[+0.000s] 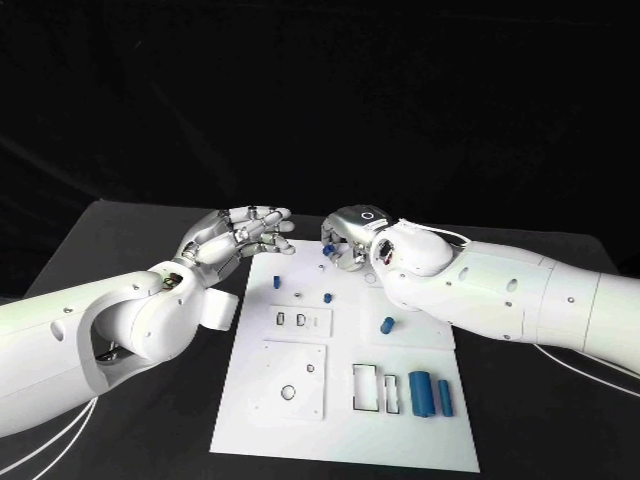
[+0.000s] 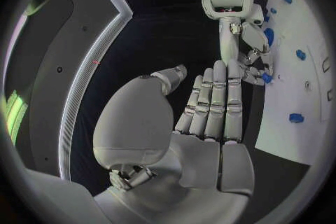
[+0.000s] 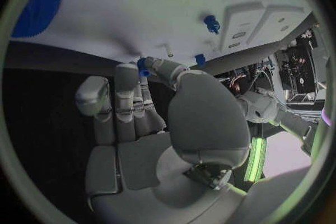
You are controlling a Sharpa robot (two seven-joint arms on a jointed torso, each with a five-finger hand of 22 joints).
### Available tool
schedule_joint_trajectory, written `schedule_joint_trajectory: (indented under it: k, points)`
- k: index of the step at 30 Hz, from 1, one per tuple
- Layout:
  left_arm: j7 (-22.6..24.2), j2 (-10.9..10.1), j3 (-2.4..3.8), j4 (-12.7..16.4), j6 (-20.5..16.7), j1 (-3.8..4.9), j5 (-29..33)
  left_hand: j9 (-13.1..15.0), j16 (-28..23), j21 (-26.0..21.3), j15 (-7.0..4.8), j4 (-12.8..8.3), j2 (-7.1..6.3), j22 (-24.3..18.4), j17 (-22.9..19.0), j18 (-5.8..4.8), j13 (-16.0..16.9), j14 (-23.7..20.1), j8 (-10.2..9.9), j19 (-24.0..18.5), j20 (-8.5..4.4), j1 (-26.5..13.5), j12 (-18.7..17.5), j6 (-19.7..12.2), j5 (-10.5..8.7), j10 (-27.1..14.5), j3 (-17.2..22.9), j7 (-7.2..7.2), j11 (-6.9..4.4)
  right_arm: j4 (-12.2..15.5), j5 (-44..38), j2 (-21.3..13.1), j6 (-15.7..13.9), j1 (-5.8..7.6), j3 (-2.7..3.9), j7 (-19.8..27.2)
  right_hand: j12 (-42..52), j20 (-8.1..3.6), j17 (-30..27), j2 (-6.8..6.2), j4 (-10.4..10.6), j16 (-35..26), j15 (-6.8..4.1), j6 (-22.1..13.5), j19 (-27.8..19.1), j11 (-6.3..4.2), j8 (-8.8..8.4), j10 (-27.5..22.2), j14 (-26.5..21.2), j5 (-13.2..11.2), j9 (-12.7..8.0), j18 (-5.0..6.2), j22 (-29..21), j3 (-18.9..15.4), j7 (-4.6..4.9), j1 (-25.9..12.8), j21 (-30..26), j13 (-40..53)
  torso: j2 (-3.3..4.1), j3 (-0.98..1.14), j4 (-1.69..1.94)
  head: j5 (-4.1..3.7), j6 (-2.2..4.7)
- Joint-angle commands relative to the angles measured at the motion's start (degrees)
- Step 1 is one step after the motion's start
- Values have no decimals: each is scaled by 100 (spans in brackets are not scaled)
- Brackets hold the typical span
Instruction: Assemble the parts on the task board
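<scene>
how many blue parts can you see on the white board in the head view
6: two long parts side by side at the near right, one mid-right, two small ones toward the far end, and one by the right hand. The hands may hide more.

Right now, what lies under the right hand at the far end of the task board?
The right hand pinches a small blue part over the task board edge. The board surface directly beneath the hand is covered.
</scene>
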Motion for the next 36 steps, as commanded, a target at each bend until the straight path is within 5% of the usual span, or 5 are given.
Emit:
schedule_joint_trajectory:
  k: [1, 7, 25, 31, 36]
  points:
    - [51, 15, 5, -2, 72, 7, 10, 9, -35, -26, -7, 11, 38, -5, -7, 23, 6, -9, -3, 6, 7, -23, -26, -16, 5, -11, 23, 204, 3, -37, 51, 14, 71, -14, -7, 21, -134, 57, -139, -119, 25, -97, 66, -288, -166, 91, -266, -298, -86, 14, 190, 7, -253, 32, 88, -57, -196, -90, -4, -2, 5, -12, -7]
    - [39, 8, 4, -44, 74, 7, 10, 9, -43, -30, -4, 16, 36, -9, -9, 22, 5, -10, -6, 5, 8, -31, -29, -23, 5, -17, 20, 206, 5, -7, 98, -45, -1, -14, -7, -17, -96, 121, -281, -280, 138, -208, 108, -1229, -332, 139, -913, -725, -152, -1, 17, 79, -609, -353, 179, -49, -547, -175, -10, 14, 13, -9, -4]
    - [73, -26, 1, -208, 52, 4, 75, 10, -73, -51, 11, 65, 33, -31, -15, 20, -2, -3, -29, 5, 20, -92, -53, -73, 5, -65, -3, 219, 21, 1534, 1245, -1656, -348, 93, 78, -174, 847, 27, -314, -269, 277, -48, -11, -322, 63, -20, -695, 283, -36, 12, 89, -16, -64, -585, 118, 273, -274, 100, -136, 76, -119, -71, 25]
    - [69, -14, 0, -236, 73, 0, 75, 11, -74, -52, 11, 65, 34, -32, -15, 21, -1, -3, -29, 6, 21, -92, -53, -73, 5, -65, -3, 218, 21, 1728, 1879, -2035, 38, 130, 97, -249, 2473, -67, 900, -415, 290, 921, -99, -529, 294, -128, -726, 328, 220, 3, 87, -106, 432, -1001, 36, 274, 31, 1440, -149, 93, -181, -72, -5]
    - [55, 15, -1, -265, 116, -6, 69, 12, -77, -54, 11, 64, 35, -34, -15, 21, -1, -3, -28, 6, 21, -90, -51, -72, 5, -64, -2, 218, 20, 1629, 2126, -2176, 428, 139, 101, -221, 5100, -25, 2619, -219, 585, 2157, -58, -1065, 468, -95, -460, 25, 460, 43, 241, -171, 862, -1980, 59, 515, 280, 4041, -137, 91, -173, -115, -11]
